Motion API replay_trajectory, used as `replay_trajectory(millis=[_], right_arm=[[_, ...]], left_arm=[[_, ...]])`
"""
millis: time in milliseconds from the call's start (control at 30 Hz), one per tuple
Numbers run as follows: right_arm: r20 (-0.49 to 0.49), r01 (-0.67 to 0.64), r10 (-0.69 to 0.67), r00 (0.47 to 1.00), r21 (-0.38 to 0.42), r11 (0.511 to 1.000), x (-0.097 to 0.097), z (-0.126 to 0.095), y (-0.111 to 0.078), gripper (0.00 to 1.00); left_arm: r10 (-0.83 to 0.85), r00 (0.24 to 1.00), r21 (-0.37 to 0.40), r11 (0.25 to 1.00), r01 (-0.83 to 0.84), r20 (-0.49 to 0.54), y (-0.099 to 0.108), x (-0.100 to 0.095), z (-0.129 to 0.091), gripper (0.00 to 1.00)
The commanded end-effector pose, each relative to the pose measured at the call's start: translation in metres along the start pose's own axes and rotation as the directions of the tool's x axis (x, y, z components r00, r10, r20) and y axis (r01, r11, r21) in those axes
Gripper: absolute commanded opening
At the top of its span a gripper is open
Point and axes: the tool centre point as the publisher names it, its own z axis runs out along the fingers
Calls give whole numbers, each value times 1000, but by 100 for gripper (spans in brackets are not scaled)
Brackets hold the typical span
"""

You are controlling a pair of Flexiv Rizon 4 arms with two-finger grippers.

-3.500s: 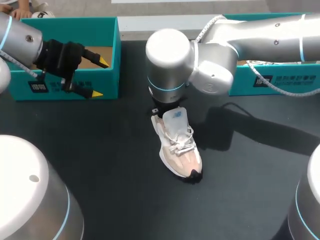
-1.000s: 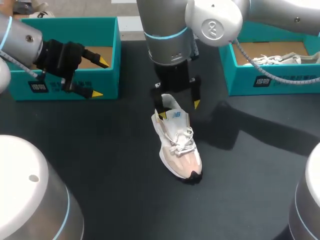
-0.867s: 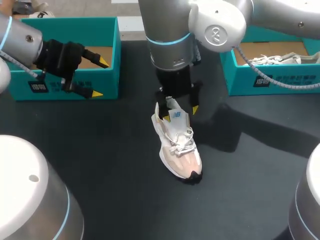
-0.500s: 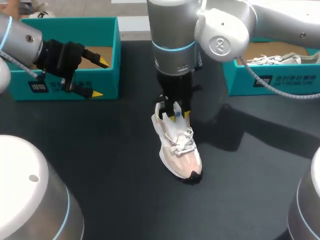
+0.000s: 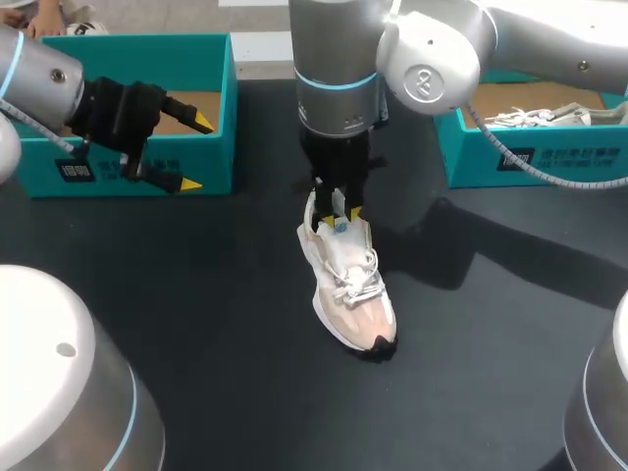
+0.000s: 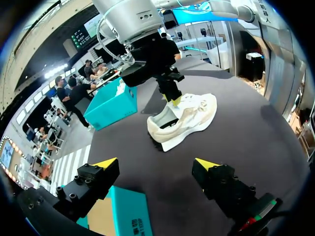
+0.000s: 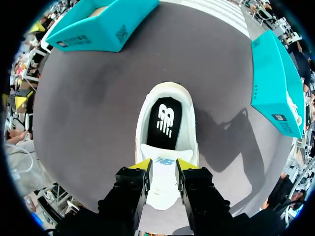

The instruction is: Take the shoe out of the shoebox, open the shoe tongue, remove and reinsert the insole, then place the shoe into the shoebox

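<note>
Shoe first: you have it standing on its sole on the dark bench, directly under your right gripper, toe pointing away from that gripper's arm and heel below the wrist. The right gripper comes straight down from above, and its two yellow tips are clenched on the tongue, one tip on each side, with the white tongue filling the gap between them. Just ahead of those fingers, in the right wrist view, the shoe mouth lies open and you can see the black insole with its white logo lying flat inside the shoe.

Your left gripper is well apart from the shoe, off to the side, and it is released: its fingers stand wide with nothing between them. It hangs at the near corner of the teal shoebox, whose brown cardboard floor shows just behind the upper fingertip. From the left wrist view that box's corner sits right under the gripper, and the shoe lies well ahead of the fingers, side on, with the right gripper planted on top of it.

Beside the right arm, beyond the shoe, a second teal box stands on the bench with another pale shoe lying in it.
</note>
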Motion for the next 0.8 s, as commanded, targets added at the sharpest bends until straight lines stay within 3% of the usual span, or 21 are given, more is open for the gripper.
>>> replay_trajectory(millis=[33, 300, 433, 533, 633, 700, 733, 767, 800], right_arm=[[-32, 8, -8, 999, -10, 1000, -1, 9, -3, 30], [-109, 0, -4, 994, -34, 999, 0, 25, 5, 32], [-103, 28, -34, 994, -63, 998, -4, 12, 4, 36], [-107, 140, -152, 983, -109, 984, -5, -4, 5, 38], [-102, 385, -394, 913, -93, 918, -1, -18, 7, 41], [-118, 508, -518, 847, -107, 855, 4, -25, 11, 44], [-99, 592, -599, 795, -92, 801, 6, -29, 14, 42], [-93, 656, -659, 746, -64, 752, 9, -32, 16, 50], [-50, 685, -686, 726, -34, 727, 10, -35, 20, 82]], left_arm=[[0, 1000, -2, 1000, 0, -2, 0, 0, 0, 100], [0, 1000, -2, 1000, 0, -2, 0, 0, 0, 100], [0, 1000, -2, 1000, 0, -2, 0, 0, 0, 100], [0, 1000, -2, 1000, 0, -2, 0, 0, 0, 100], [0, 1000, -2, 1000, 0, -2, 0, 0, 0, 100], [0, 1000, -2, 1000, 0, -2, 0, 0, 0, 100], [0, 1000, -2, 1000, 0, -2, 0, 0, 0, 100], [0, 1000, -2, 1000, 0, -2, 0, 0, 0, 100], [0, 1000, -2, 1000, 0, -2, 0, 0, 0, 100]])
